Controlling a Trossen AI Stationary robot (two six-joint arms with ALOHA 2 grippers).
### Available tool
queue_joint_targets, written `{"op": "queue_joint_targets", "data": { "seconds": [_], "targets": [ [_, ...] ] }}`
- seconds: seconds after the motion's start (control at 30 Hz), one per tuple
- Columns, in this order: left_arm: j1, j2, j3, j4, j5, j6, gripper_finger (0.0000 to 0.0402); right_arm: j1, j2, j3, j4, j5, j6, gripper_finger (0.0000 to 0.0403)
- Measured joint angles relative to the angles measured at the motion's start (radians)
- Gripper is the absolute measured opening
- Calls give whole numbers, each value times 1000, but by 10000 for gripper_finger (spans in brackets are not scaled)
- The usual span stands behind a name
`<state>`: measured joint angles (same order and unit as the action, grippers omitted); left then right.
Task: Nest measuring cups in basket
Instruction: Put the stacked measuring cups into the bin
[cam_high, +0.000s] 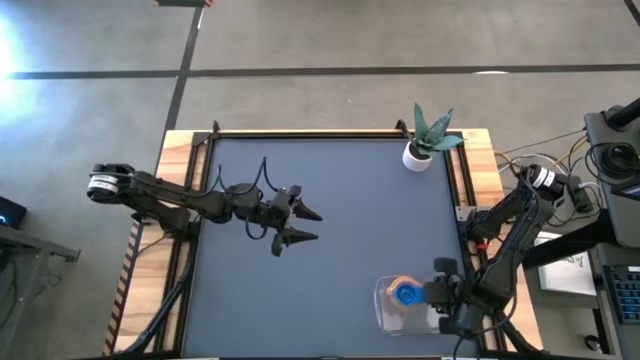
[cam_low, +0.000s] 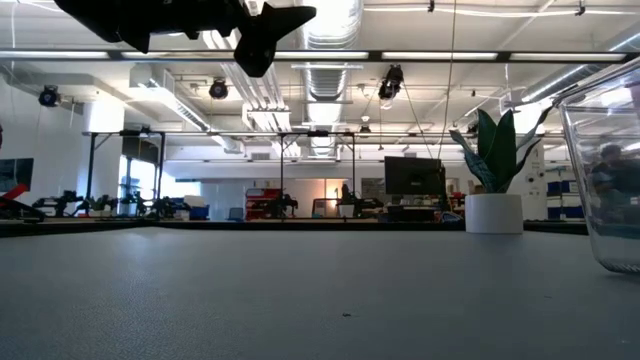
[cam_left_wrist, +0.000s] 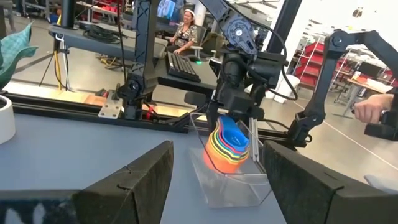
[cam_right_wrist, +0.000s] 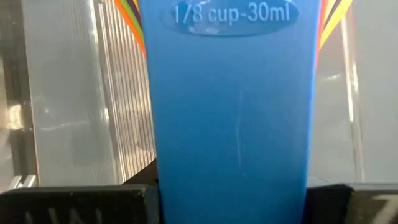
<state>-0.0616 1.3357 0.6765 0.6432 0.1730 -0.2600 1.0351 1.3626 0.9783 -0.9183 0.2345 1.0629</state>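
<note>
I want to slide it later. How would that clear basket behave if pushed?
The basket looks thin, clear plastic, so probably light and easily slid. The stacked cups inside add little weight. The right gripper is shut on the blue cup's handle.

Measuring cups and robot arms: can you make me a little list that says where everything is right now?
Basket: clear basket at the table's near right corner
Cups: nested measuring cups stacked in the basket, blue cup on top
Right gripper: right gripper shut on the blue cup's handle
Left gripper: left gripper open, raised over the table's middle, holding nothing
Plant: potted plant at the far right corner
</note>
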Motion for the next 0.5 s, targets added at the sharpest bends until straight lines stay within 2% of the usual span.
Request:
{"op": "queue_joint_targets", "data": {
  "seconds": [0.27,0.5],
  "targets": [
    [0,0,0,4,-2,0,231,-24,51,-25,72,-19,-25,103],
    [0,0,0,5,-2,-4,231,-80,123,-48,134,-131,-94,102]
  ]
}}
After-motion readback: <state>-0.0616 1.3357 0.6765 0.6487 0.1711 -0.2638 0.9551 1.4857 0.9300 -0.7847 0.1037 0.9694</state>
